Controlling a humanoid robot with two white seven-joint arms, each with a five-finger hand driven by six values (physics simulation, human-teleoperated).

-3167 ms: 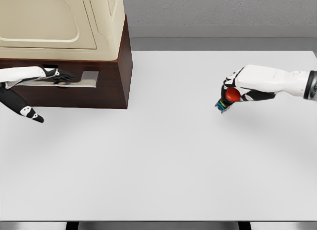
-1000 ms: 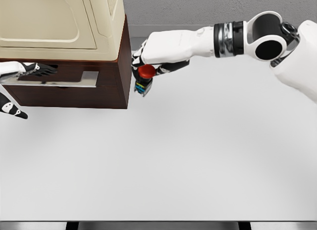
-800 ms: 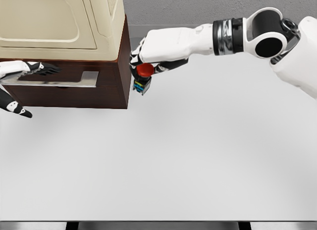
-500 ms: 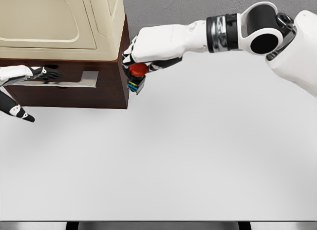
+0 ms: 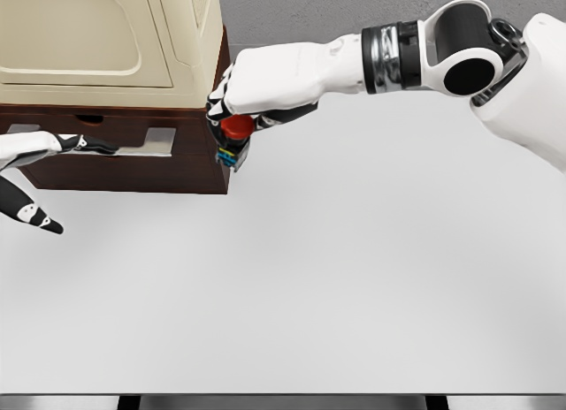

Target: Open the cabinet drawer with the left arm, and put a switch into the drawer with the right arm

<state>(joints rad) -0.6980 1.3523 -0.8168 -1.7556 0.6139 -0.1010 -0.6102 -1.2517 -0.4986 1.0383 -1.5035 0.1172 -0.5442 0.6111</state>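
The dark brown cabinet (image 5: pixel 199 167) with a cream top stands at the upper left. Its drawer front (image 5: pixel 53 167) carries a silver handle plate (image 5: pixel 146 143). My left hand (image 5: pixel 84 145) comes in from the left edge, its dark fingers (image 5: pixel 99 146) hooked over the handle's left end. How far out the drawer stands is not clear. My right hand (image 5: pixel 232 118) reaches across from the upper right and is shut on the switch (image 5: pixel 233 140), which has a red button on a dark body with coloured stripes. It hangs in front of the cabinet's right front corner.
The white table (image 5: pixel 336 277) spreads out in front and to the right of the cabinet. My right forearm and elbow (image 5: pixel 460 52) span the upper right, above the table's back edge. A grey wall runs behind.
My right hand has carried the switch leftward from the table's right side to the cabinet's right front corner. My left hand has slid slightly down and forward on the drawer handle.
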